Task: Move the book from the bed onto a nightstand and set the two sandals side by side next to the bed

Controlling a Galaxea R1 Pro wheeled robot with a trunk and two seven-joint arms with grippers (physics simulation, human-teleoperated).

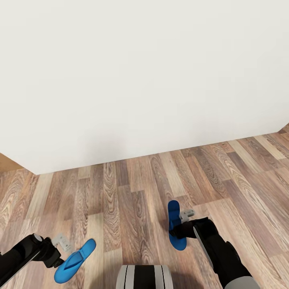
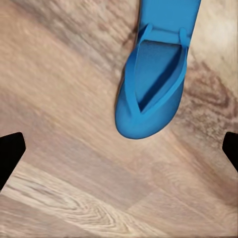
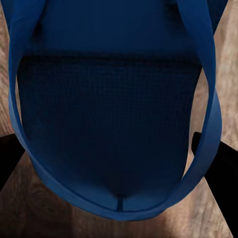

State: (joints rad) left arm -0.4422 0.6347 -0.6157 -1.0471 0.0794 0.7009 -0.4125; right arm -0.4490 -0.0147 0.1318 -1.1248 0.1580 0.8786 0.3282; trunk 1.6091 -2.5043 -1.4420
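Left gripper [image 1: 66,245] is open near one blue sandal [image 1: 75,261]; right gripper [image 1: 185,222] pinches the other sandal [image 1: 175,224]. The left sandal is still on the plank floor [image 1: 132,192].

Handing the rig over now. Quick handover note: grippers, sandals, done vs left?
Left gripper: open near a blue sandal, not holding it.
Right gripper: against the other sandal, its strap close up in the right wrist view; grip unclear.
Robot faces a white wall over wood floor.
Done: right sandal apparently picked up, left one still on the floor.
Left: set them side by side by the bed, then move the book to a nightstand.
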